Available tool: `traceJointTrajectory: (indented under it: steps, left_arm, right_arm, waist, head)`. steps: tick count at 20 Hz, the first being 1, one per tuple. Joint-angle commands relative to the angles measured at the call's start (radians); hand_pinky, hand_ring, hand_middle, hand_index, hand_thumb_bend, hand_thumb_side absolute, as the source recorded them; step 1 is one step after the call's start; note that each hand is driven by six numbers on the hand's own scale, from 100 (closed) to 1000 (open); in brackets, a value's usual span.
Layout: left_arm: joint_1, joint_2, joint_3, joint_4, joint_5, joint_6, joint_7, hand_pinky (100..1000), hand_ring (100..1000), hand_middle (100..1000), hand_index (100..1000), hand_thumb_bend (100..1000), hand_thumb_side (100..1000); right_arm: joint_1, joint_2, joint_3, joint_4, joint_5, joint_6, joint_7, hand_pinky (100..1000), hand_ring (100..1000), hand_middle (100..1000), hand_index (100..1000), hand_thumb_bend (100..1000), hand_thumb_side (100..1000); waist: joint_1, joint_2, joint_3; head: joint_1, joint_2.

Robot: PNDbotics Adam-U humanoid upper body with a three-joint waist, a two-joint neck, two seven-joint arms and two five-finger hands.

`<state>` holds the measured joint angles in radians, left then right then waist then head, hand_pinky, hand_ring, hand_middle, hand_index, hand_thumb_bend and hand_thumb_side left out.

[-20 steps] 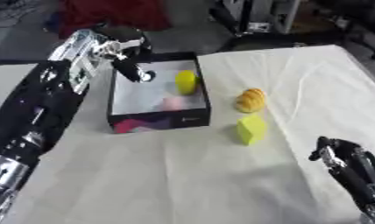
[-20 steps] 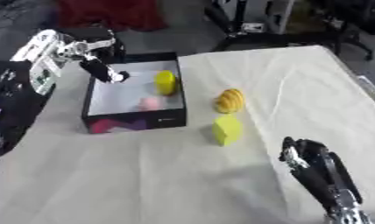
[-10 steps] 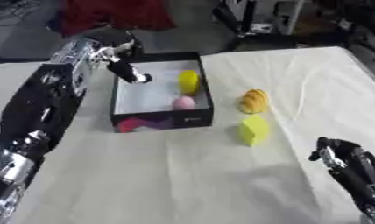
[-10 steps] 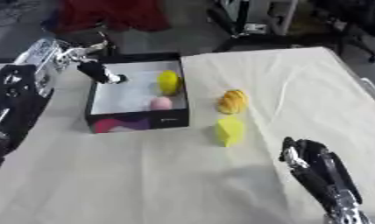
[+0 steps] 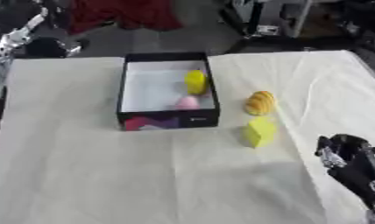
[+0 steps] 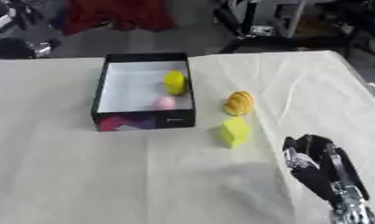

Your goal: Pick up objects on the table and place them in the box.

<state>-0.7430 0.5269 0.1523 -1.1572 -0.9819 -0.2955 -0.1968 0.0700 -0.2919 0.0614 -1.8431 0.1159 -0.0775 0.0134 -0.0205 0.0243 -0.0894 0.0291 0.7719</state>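
Observation:
The black box with a white floor stands at the middle back of the table. In it lie a yellow object and a pink one against the right wall. To the right of the box, an orange-yellow ribbed object and a yellow block rest on the cloth. My left arm is pulled back to the upper left corner. Its hand is a dark blur beyond the table edge. My right hand hovers open at the lower right, fingers pointing roughly level, holding nothing.
A white cloth covers the table, with wide bare areas in front and to the left of the box. Behind the far edge are a red cloth and dark equipment.
My left hand has withdrawn from over the box's back left corner toward the upper left, off the table. The right hand has stayed put. The objects have not moved.

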Motion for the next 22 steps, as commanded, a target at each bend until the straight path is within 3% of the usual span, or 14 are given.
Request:
traceJointTrajectory:
  steps: [1, 6, 9, 16, 22]
  left_arm:
    - [0.035, 0.010, 0.084, -0.095, 0.052, 0.022, 0.052, 641, 532, 575, 761, 428, 696]
    - [0.157, -0.083, 0.169, -0.217, 0.127, 0.095, 0.127, 633, 528, 570, 756, 402, 714]
    - [0.228, -0.151, 0.178, -0.269, 0.170, 0.138, 0.170, 630, 526, 568, 755, 381, 730]
    - [0.401, -0.268, 0.106, -0.413, 0.276, 0.244, 0.276, 626, 520, 559, 748, 364, 737]
    - [0.517, -0.296, 0.045, -0.551, 0.371, 0.319, 0.301, 626, 517, 554, 740, 363, 742]
  right_arm:
    - [-0.033, -0.090, -0.007, -0.058, 0.034, -0.027, 0.014, 719, 525, 440, 496, 100, 400]
    - [-0.123, -0.212, 0.019, -0.049, 0.102, -0.059, 0.057, 733, 555, 471, 610, 100, 332]
    - [-0.190, -0.282, 0.044, -0.001, 0.127, -0.074, 0.088, 742, 578, 497, 677, 100, 265]
    - [-0.362, -0.452, 0.122, 0.167, 0.105, -0.086, 0.189, 764, 647, 578, 759, 100, 201]
    - [-0.494, -0.440, 0.159, 0.321, 0.109, -0.110, 0.275, 787, 713, 667, 810, 100, 198]
  waist:
    - [-0.017, 0.004, 0.011]
    - [-0.028, 0.013, 0.039]
    - [-0.027, 0.015, 0.045]
    - [-0.008, 0.011, 0.053]
    - [0.004, 0.011, 0.051]
  head:
    - [-0.017, -0.002]
    - [-0.036, -0.002]
    - [-0.040, -0.002]
    - [-0.048, -0.002]
    - [-0.045, -0.002]
